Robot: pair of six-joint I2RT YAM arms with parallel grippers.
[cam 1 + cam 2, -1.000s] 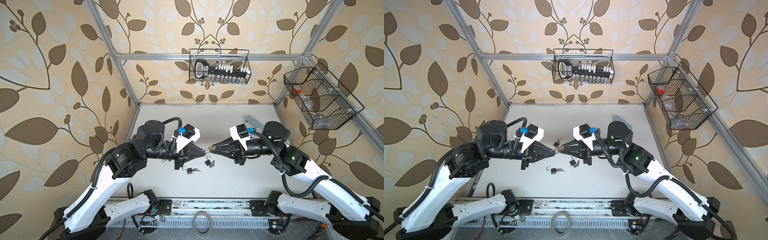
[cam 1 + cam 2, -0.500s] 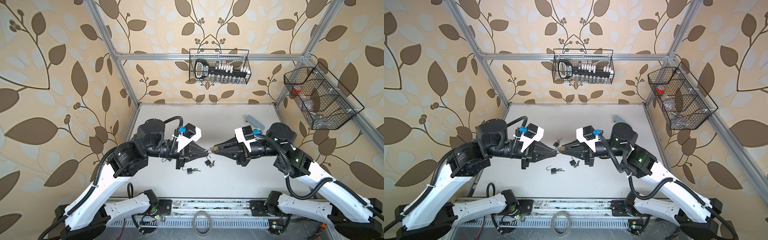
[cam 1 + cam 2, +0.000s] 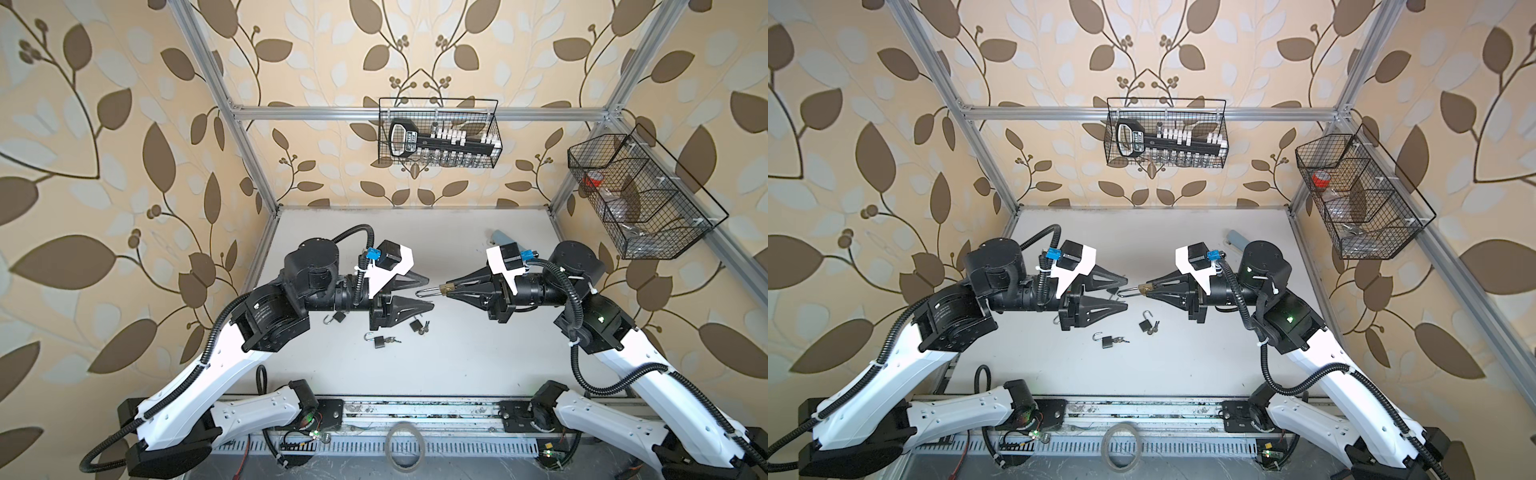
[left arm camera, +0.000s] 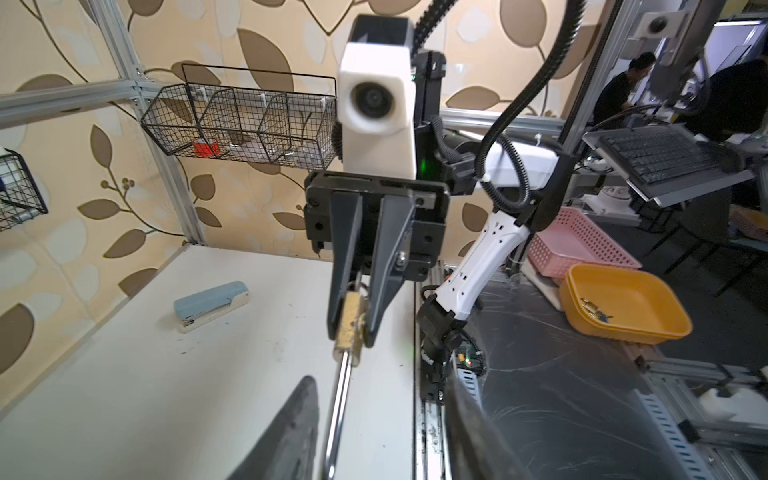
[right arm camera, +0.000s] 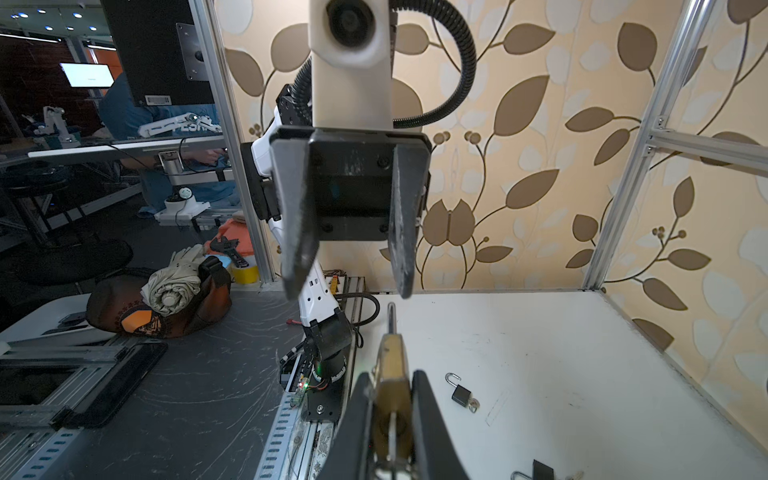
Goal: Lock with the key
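Holding the brass padlock (image 3: 446, 287) by its body, the right jaws are pinched narrow on it, so its steel shackle (image 3: 428, 292) points out level toward the other arm. We judge this leaves that end free to be pressed home. The left jaws stand apart and grip nothing. The shackle's end lies in the gap between them, touching neither as far as we can tell. Small black padlocks (image 3: 379, 340) lie on the surface (image 3: 478, 353) below. The key we cannot make out for sure.
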